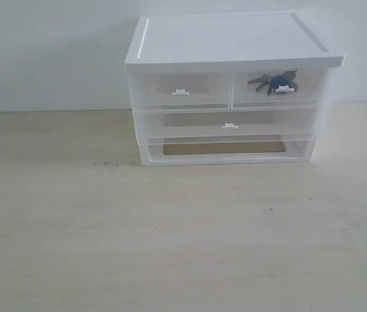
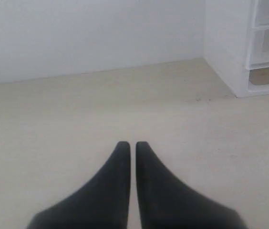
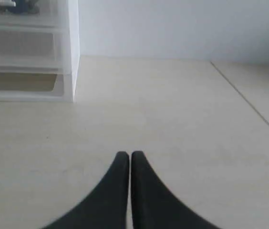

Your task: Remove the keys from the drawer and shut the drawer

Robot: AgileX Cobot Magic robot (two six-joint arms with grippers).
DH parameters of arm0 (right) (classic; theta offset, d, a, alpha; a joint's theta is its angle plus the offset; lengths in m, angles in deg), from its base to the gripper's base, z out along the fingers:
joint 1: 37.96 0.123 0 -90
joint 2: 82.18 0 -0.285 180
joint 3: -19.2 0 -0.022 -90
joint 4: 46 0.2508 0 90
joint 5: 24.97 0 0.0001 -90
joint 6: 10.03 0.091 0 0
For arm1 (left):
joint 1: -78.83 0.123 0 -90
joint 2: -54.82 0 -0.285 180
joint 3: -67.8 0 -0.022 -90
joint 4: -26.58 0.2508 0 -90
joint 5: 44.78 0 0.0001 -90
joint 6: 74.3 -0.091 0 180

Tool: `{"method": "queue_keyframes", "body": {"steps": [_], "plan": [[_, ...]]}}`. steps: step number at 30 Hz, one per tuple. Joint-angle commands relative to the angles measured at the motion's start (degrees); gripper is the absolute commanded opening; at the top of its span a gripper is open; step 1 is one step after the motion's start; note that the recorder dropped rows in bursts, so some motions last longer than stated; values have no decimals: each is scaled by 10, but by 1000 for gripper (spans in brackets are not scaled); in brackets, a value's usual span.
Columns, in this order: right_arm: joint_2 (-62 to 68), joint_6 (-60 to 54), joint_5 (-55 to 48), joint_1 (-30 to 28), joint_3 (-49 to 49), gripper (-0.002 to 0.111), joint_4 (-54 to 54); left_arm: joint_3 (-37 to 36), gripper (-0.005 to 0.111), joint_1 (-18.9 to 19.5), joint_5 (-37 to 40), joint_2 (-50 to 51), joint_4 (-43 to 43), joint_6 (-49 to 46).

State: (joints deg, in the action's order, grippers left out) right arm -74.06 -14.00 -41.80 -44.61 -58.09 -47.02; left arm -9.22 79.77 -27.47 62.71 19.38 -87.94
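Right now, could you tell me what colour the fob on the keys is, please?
Blue. The fob on the keys shows best in the exterior view.

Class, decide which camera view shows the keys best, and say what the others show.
The exterior view: the keys lie in full sight behind the translucent front of the drawer. The right wrist view catches only a blurred part of them at the frame's edge. The left wrist view shows the cabinet, no keys.

The cabinet (image 1: 229,39) is smooth white plastic with a soft shine. The drawer (image 1: 308,91), ahead of the right gripper (image 3: 129,155), is translucent plastic; the keys (image 1: 271,82) inside look like grey metal. The table (image 1: 170,234) under this gripper is pale, matt and wood-grained. Its fingers (image 3: 115,191) are matt black.
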Motion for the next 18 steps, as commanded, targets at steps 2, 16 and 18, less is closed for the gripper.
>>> {"method": "queue_keyframes", "body": {"steps": [2, 16, 18], "plan": [[-3, -9, 128, -2, 1, 0, -10, -2, 4, -2, -27, -1, 36, -32], [-3, -9, 425, -2, 1, 0, -10, -2, 4, -2, -328, -1, 36, -14], [-3, -6, 437, -2, 1, 0, -10, -2, 4, -2, -377, -1, 36, 30]]}}
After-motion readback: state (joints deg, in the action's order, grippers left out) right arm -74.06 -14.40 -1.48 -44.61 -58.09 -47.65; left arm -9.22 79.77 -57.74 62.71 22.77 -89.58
